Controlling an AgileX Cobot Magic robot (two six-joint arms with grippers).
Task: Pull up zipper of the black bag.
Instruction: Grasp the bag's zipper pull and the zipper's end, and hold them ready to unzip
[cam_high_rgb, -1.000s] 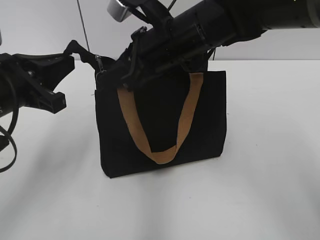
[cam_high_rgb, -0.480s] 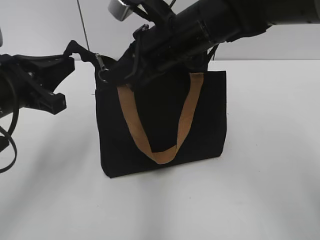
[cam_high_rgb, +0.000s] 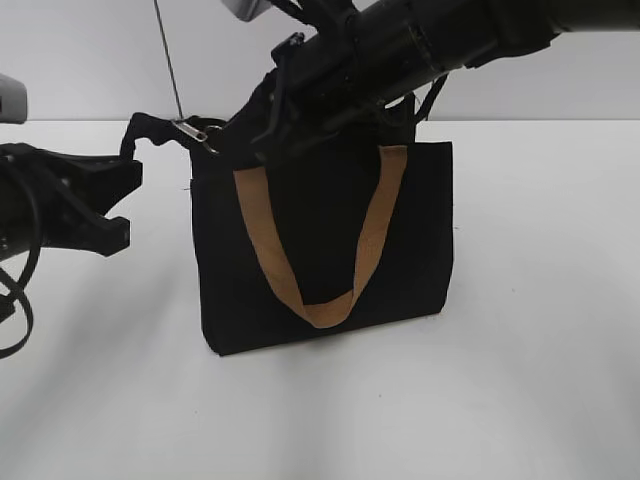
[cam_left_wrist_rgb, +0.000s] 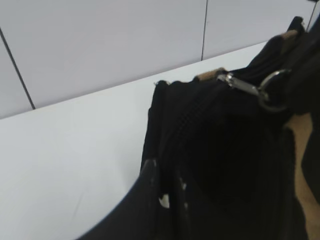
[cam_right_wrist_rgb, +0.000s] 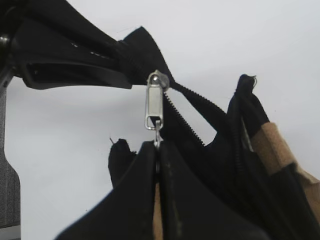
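Note:
The black bag (cam_high_rgb: 320, 250) stands upright on the white table with a tan strap handle (cam_high_rgb: 370, 235) hanging down its front. The zipper's silver slider (cam_high_rgb: 191, 132) sits at the bag's top left corner; it also shows in the right wrist view (cam_right_wrist_rgb: 155, 100) and the left wrist view (cam_left_wrist_rgb: 242, 86). My right gripper (cam_high_rgb: 222, 146) (cam_right_wrist_rgb: 158, 146) is shut on the slider's pull tab. My left gripper (cam_high_rgb: 125, 165) (cam_left_wrist_rgb: 167, 175) is shut on the black zipper tail (cam_high_rgb: 145, 125) that sticks out left of the bag.
The white table (cam_high_rgb: 520, 380) runs out on all sides of the bag, with a pale wall behind it. The right arm (cam_high_rgb: 420, 45) reaches across above the bag's top edge. The left arm's cables (cam_high_rgb: 15, 300) hang at the left edge.
My right gripper has closed on the pull tab, and the slider now lies flat instead of upright. My left gripper has dropped slightly, stretching the zipper tail.

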